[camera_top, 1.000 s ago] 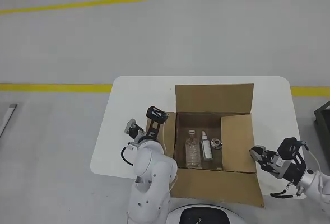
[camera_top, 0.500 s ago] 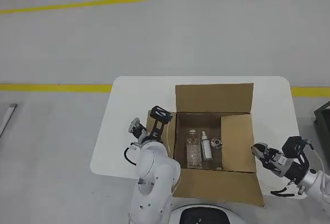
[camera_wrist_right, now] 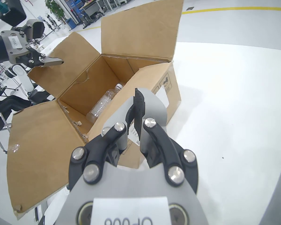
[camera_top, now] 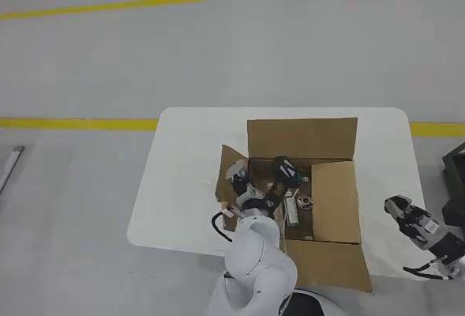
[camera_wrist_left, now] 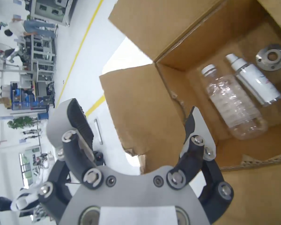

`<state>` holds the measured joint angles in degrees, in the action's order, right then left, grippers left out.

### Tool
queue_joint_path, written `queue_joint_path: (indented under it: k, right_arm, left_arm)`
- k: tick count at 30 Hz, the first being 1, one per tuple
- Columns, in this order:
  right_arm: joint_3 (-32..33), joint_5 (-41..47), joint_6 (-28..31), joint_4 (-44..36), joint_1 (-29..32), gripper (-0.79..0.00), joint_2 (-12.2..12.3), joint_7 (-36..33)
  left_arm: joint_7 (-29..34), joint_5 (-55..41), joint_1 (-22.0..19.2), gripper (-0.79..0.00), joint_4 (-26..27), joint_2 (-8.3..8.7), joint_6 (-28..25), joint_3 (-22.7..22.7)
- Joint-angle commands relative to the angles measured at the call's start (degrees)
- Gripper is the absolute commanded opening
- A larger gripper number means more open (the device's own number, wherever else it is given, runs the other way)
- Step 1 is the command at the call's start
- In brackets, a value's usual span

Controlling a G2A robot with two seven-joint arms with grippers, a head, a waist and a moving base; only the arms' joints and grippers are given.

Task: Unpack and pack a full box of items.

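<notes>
Top view first: the white table (camera_top: pixel 177 182) is seen carrying the open cardboard box (camera_top: pixel 301 138). At the box's left side, the left gripper (camera_wrist_left: pixel 133 120) is held above the left flap (camera_top: pixel 228 164). Its fingers are spread wide and nothing is gripped, and the flap's edge is seen between them in the left wrist view. Inside, on the box floor, a clear plastic bottle (camera_wrist_left: pixel 234 108) is laid on its side. A white spray bottle (camera_wrist_left: pixel 253 83) is set just beside it, and a metal flange (camera_wrist_left: pixel 271 57) is placed near that bottle's cap end. Further right, past the right flap (camera_top: pixel 336 201), the right gripper (camera_wrist_right: pixel 137 101) is held apart from the box over the table's edge, fingers pressed together and empty.
</notes>
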<state>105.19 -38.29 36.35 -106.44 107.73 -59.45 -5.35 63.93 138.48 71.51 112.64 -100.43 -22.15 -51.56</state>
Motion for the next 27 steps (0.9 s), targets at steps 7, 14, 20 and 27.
queue_joint_path:
  k: [7,14,20,27]
  right_arm:
    - [1.14,0.07,0.39,1.86,1.76,-0.785,-0.22,1.0]
    - [0.67,-0.7,0.35,2.3,2.48,-0.785,-0.49,1.75]
    - [0.2,-1.22,0.15,2.7,2.55,-0.785,-0.68,1.9]
    - [-1.37,-3.19,-0.47,2.74,2.01,-0.785,-0.86,0.95]
  left_arm:
    - [-1.93,-21.73,-0.63,0.0,-5.81,-0.23,-3.95,1.65]
    - [0.51,-46.82,-3.94,0.0,-13.93,-1.48,-3.82,-3.04]
    - [2.0,-54.61,-6.44,0.0,-17.14,-1.64,-3.37,-5.81]
    - [2.0,-54.61,-6.44,0.0,-17.14,-1.64,-3.37,-5.81]
